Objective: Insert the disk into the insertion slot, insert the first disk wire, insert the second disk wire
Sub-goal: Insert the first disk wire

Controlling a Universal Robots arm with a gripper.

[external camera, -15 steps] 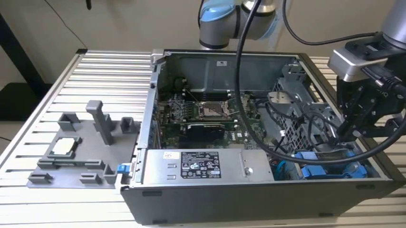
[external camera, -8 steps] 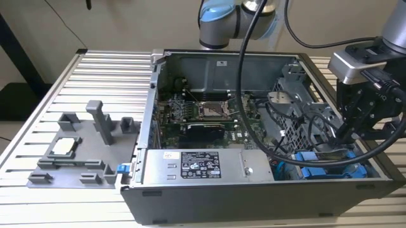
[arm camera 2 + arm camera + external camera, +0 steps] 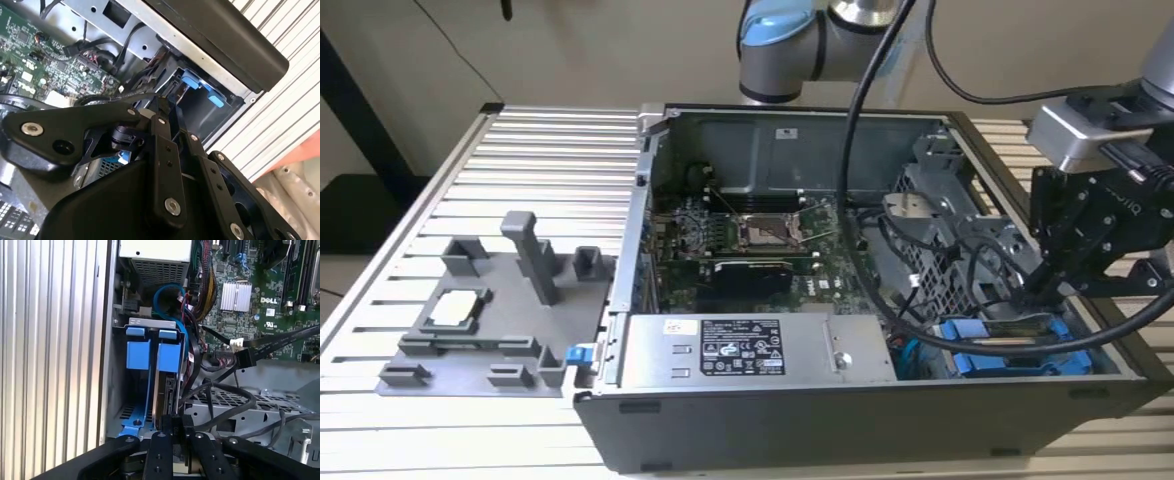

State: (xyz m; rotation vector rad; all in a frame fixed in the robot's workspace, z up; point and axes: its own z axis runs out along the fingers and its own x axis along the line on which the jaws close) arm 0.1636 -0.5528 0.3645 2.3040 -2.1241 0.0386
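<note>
- Disk (image 3: 161, 390) stood on its edge inside the insertion slot (image 3: 137, 356), in the corner of the computer case (image 3: 854, 425) at the exterior view's right, just past the power-supply box (image 3: 747, 350).
- Your 1 gripper (image 3: 176, 421) sat at the disk's near end in the first wrist view. The disk therefore lay straight ahead of the tool, not off to either side.
- Its long axis ran away from the gripper, along the bay's blue rails to the 2 blue tabs at the far end.
- In the exterior view that axis ran roughly level along the case's near wall, and the gripper reached down from above.
- You had the fingers (image 3: 160, 452) drawn close together, with only a narrow dark gap at the tips. You could not tell whether they pinched the disk's edge, a wire plug or nothing.
- Contact was just as unclear: the tips looked either touching the disk or just short of it.
- You saw the disk as a thin silver-grey edge beside a darker flank, with its bright blue frame at the far end. A second blue rail stood just beside it.
- Black cables (image 3: 225, 405) looped near the bay, between it and the motherboard (image 3: 747, 230).
- By its depth in the bay, you would have judged the disk largely seated. Whether any wire was plugged in was hidden.
</note>
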